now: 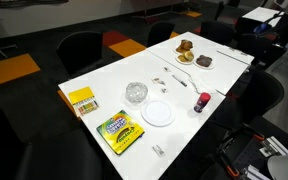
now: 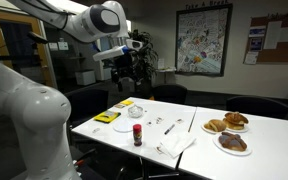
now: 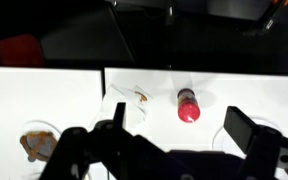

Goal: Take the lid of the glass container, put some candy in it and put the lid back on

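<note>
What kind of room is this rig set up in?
Probably an office meeting room: a long white table ringed by black chairs, with a framed poster and a pinboard on the wall.

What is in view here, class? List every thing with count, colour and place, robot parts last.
table: one, white, mid-room
glass container: one, clear, beside the white plate
white plate: one, white, mid-table
candy: few pieces, pale, mid-table
bottle: one, red, near a long edge
yellow box: one, yellow, end corner
printed box: one, green-yellow, same end
food plates: two, brown food, opposite end
chairs: several, black, around table
arm: one, white, above table
hand: one, black, open, above table
</note>
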`<state>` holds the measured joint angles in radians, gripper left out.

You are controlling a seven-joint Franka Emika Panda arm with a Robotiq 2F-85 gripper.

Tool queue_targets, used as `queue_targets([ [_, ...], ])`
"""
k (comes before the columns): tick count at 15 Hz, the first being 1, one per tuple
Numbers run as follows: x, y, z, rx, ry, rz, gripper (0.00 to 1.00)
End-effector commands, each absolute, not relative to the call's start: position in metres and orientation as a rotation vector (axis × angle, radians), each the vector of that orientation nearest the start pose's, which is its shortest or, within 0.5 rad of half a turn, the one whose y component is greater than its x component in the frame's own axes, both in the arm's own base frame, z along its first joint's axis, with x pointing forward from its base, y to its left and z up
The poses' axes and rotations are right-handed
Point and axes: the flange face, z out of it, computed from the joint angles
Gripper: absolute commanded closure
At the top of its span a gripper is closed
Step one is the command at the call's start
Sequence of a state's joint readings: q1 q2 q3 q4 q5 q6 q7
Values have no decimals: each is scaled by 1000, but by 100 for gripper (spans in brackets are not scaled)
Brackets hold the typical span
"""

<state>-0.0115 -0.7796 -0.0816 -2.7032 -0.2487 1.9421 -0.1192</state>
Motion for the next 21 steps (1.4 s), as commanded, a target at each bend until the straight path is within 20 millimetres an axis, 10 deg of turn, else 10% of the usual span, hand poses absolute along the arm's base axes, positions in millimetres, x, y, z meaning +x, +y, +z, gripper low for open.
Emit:
queue_targets([
  [1, 378, -40, 421, -3223, -388, -89, 0],
  [12, 537, 50, 356, -2984, -791, 38, 0],
  [21, 585, 142, 329, -2924, -1048, 102, 0],
])
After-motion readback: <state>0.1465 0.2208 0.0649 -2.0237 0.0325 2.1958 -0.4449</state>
